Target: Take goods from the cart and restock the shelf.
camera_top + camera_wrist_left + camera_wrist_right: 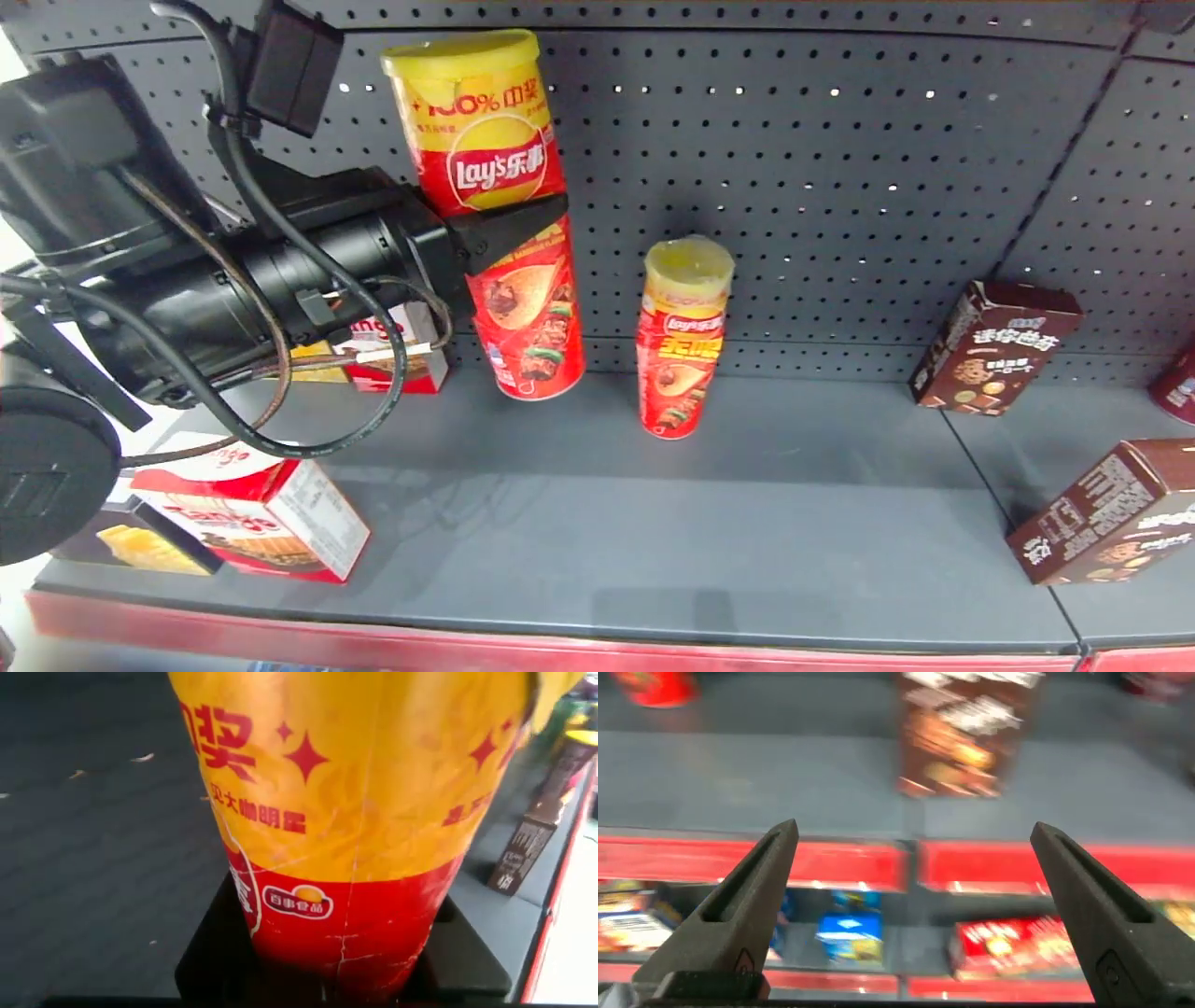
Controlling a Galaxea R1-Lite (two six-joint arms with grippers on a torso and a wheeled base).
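One tall chip can pinched by left fingers over shelf, right fingers spread wide.

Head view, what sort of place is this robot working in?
Most likely a shop aisle, or a mock-up of one. A grey shelf with a pegboard back and red front edge carries retail snacks: a chip can, brown biscuit boxes. More packaged goods sit below it.

right gripper fingers spread wide, brown box on grey shelf
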